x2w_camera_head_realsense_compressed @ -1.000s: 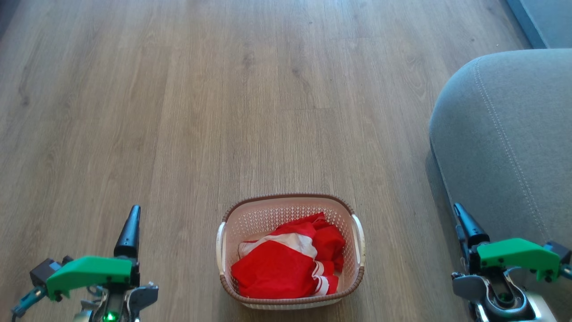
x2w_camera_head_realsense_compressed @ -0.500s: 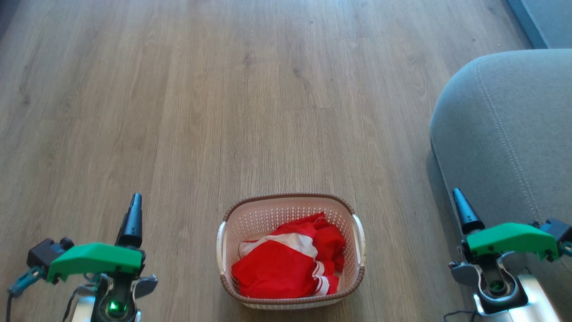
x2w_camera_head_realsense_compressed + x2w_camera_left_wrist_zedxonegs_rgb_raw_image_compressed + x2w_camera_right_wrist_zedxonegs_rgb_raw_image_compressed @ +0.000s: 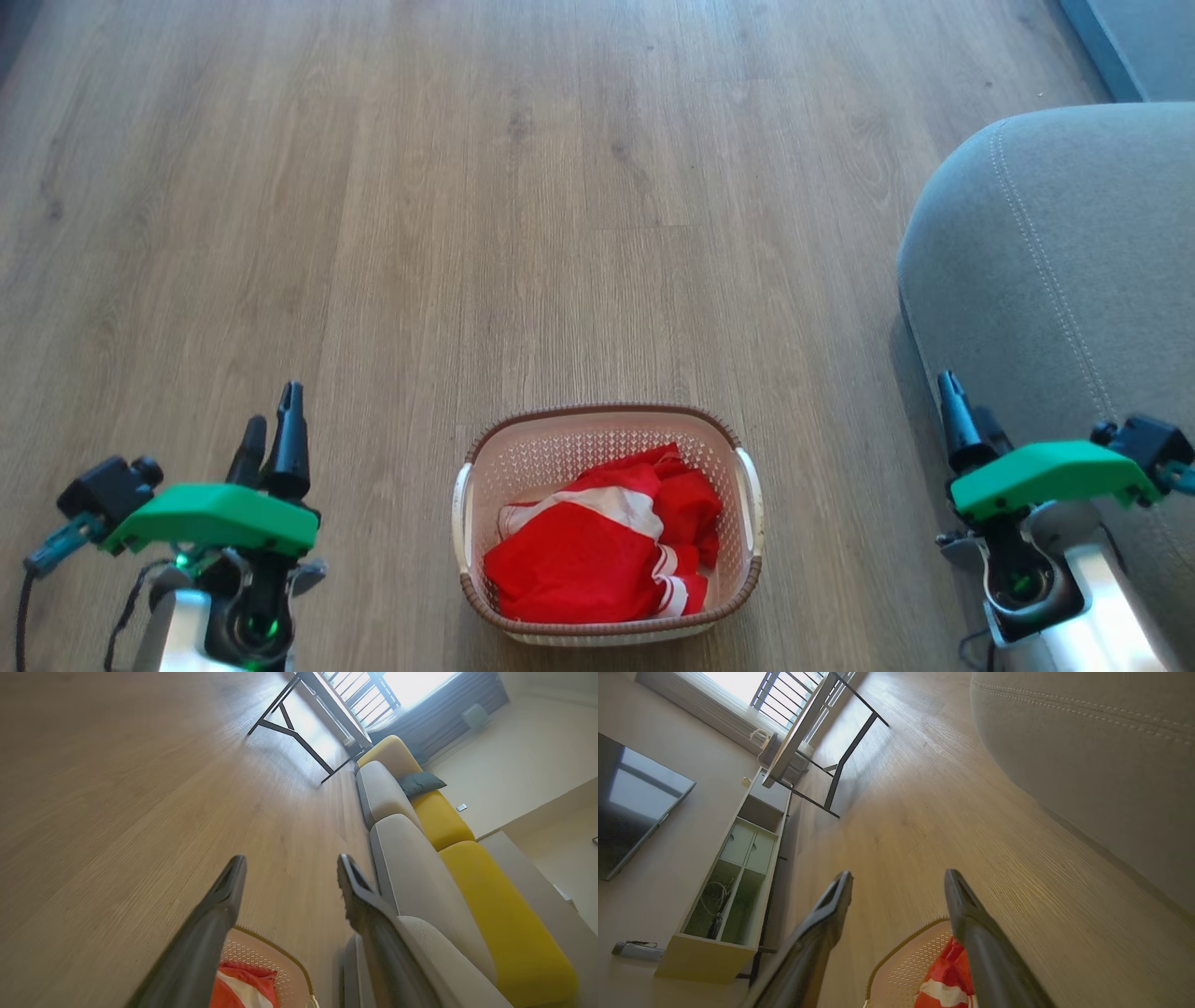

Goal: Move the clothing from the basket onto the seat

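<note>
Head view, nearest the robot: the left gripper (image 3: 273, 418) at 8 o'clock and the right gripper (image 3: 950, 397) at 4 o'clock, fingers pointing to 12 o'clock, each under a green cover (image 3: 215, 527). Both pincers are spread and empty; each wrist view shows a clear gap between the two dark fingers. Between the grippers, at 6 o'clock, the basket (image 3: 607, 409) stands upright on the wooden floor (image 3: 560, 187), well apart from either gripper. The clothing (image 3: 579, 560) lies crumpled inside it, red with a white band uppermost, heaped toward the basket's 6 o'clock wall, the perforated 12 o'clock wall bare. The seat (image 3: 1055, 280) occupies 3 o'clock, rounded corner toward the basket, pale stitching along it; the right gripper shows against its edge, contact not discernible. Left wrist view: basket rim and red fabric at 6 o'clock, between the fingers; beyond, at 3 o'clock, a sofa (image 3: 439, 821) of grey and yellow cushions with a dark pillow (image 3: 420, 783); at 12 o'clock, a table (image 3: 336, 704) on dark legs before a window (image 3: 420, 683). Right wrist view: the seat at 2 o'clock, a shelf unit (image 3: 733, 877) at 8 o'clock, a dark screen (image 3: 635, 807) at 9 o'clock.
</note>
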Robot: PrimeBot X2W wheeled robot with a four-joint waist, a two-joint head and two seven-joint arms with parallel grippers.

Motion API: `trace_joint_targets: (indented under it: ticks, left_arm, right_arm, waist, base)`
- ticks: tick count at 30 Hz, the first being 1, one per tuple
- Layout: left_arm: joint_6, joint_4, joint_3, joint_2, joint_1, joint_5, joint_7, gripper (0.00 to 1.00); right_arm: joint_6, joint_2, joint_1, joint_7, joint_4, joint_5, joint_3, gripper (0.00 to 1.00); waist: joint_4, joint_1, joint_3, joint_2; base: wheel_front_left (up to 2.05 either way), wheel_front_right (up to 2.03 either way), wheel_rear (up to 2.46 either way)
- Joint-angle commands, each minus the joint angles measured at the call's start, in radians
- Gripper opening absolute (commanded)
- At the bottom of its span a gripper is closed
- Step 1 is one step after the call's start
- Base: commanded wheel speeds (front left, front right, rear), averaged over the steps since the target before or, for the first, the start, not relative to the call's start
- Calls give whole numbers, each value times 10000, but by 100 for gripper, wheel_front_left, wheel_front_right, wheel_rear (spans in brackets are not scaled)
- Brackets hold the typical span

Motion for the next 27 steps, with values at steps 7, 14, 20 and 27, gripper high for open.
trace_joint_targets:
  ticks: [7, 14, 20, 27]
  left_arm:
    - [-44, -163, 42, 308, -854, 1494, -328, 100]
    - [-49, -27, -48, 360, -1086, 2674, -535, 100]
    - [-43, 118, -67, 390, -1260, 3604, -712, 100]
    - [-41, 368, -98, 409, -1445, 4575, -920, 100]
  right_arm:
    - [14, -301, -897, -360, -114, -1249, 405, 100]
    - [15, -418, -1193, -565, 89, -2250, 738, 100]
    - [16, -551, -1426, -740, 292, -3139, 1082, 100]
    - [17, -728, -1729, -945, 577, -4080, 1638, 100]
  waist:
    - [11, 0, 33, 0]
    - [11, 0, 37, 0]
    - [3, 0, 40, 0]
    - [-1, 0, 65, 0]
  base:
    - [0, 0, 0]
    - [0, 0, 0]
    - [0, 0, 0]
    - [0, 0, 0]
